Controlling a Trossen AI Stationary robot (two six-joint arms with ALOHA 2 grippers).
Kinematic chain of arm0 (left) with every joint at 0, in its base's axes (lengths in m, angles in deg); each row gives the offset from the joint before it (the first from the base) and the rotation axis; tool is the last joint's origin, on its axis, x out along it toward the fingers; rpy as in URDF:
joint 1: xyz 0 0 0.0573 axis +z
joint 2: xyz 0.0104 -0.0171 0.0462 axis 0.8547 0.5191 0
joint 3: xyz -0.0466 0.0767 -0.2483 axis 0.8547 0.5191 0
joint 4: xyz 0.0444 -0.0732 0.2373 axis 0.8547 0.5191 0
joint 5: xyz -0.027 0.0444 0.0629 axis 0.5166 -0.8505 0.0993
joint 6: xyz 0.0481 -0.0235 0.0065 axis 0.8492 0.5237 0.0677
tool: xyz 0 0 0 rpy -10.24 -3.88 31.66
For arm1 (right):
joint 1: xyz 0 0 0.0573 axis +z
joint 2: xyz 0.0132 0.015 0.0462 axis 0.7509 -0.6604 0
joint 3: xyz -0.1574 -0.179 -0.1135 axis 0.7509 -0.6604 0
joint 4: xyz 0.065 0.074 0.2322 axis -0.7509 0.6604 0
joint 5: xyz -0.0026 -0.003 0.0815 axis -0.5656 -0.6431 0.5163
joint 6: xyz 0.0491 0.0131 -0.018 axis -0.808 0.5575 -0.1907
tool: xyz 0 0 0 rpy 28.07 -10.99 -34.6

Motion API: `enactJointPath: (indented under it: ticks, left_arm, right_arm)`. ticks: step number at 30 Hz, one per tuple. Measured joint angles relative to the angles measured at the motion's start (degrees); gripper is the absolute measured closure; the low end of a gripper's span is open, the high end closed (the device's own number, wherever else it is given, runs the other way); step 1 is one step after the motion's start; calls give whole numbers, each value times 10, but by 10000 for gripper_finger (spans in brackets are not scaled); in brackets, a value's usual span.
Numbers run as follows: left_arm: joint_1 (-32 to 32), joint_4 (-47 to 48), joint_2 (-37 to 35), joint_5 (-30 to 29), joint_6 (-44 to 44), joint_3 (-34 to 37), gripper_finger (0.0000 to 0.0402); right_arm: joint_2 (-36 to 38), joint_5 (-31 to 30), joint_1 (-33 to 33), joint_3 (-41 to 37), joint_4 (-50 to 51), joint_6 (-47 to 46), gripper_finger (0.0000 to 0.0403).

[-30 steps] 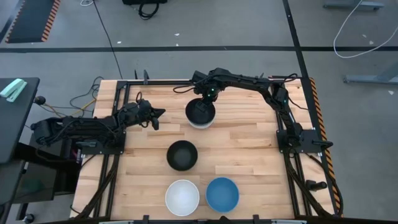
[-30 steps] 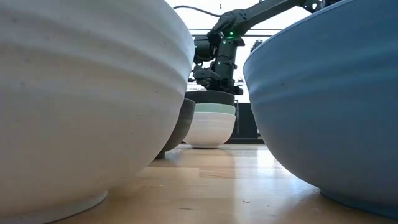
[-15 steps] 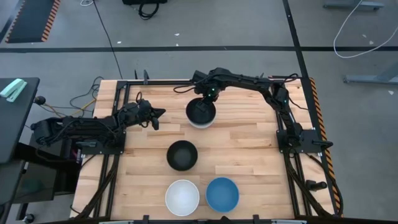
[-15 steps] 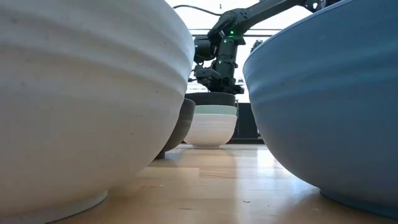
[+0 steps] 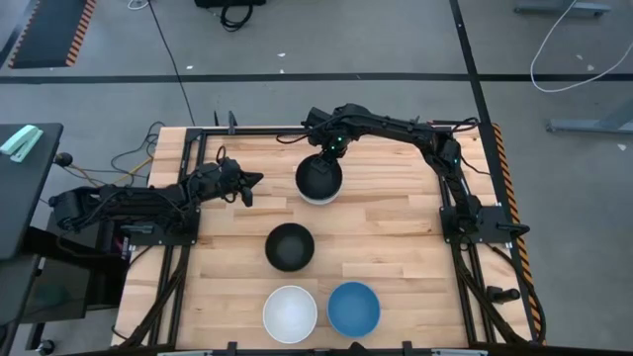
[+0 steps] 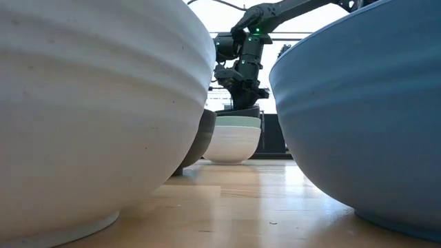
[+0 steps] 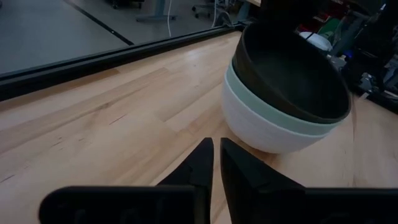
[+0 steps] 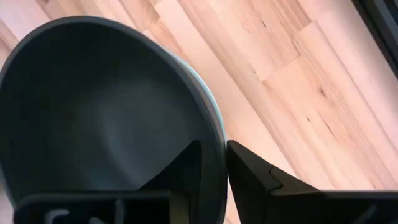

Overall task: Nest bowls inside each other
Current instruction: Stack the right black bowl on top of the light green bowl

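Both arms are dark, almost black, built from slim tubular links joined by chunky rounded joints. The right arm (image 5: 396,129) carries a small green light near its wrist, bright in both the high and low views, and thin black cables run along its links. Its base sits on a black bracket at the table's edge, beside a strip of orange-and-black hazard tape. The left arm (image 5: 148,198) has the same matte black housings, with loose cables trailing off behind its base. Each gripper ends in 2 flat, angular black fingers (image 7: 208,171) with pointed tips, mounted on a wide black crossbar; the right gripper's crossbar bears faint pale markings.
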Motion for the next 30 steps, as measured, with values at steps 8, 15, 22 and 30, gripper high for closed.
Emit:
enactJointPath:
  ticks: [8,15,22,30]
  left_arm:
    - [0,1,0,0,0,0,362]
    - [0,3,0,0,5,0,367]
    - [1,4,0,0,11,0,361]
    - [1,4,0,0,11,0,369]
  right_arm:
    - [0,1,-8,1,0,3,318]
    - [4,2,-20,1,2,4,318]
    - [35,-5,-19,5,-2,7,318]
    - [72,-10,-17,5,-9,13,327]
